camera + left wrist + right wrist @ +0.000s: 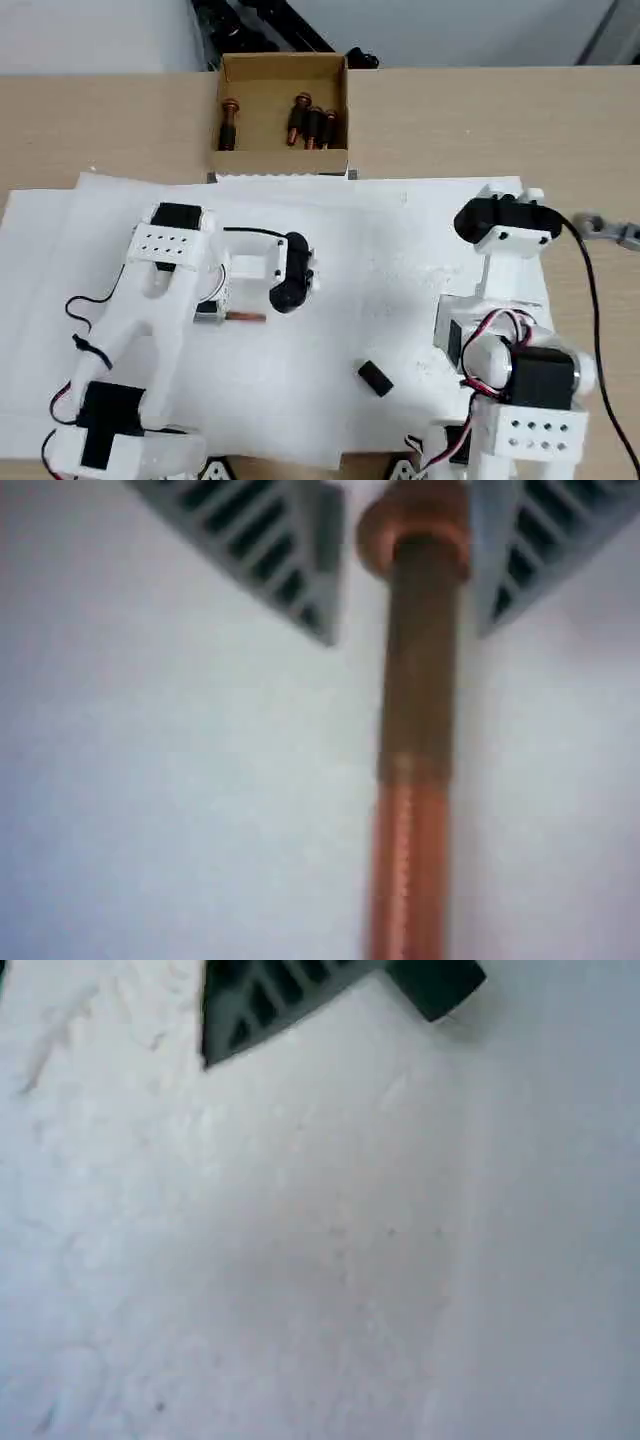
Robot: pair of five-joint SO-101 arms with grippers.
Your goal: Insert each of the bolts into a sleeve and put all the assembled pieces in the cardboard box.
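A copper bolt (243, 317) lies on the white paper beside my left arm. In the left wrist view the bolt (415, 730) runs lengthwise, its head between the ribbed fingers (260, 540) of my left gripper (405, 560). That gripper is open: one finger touches the head and the other stands a small gap off. A black sleeve (375, 378) lies loose on the paper between the arms, and in the right wrist view the sleeve (436, 982) sits just beyond my right gripper (270, 1000). The cardboard box (283, 160) at the back holds several assembled pieces (312, 120).
White paper (400, 250) covers most of the wooden table. My right arm (505, 235) is folded at the right, with a black cable (600, 320) trailing past it. A small metal part (606, 228) lies at the right edge. Dark gear sits behind the box.
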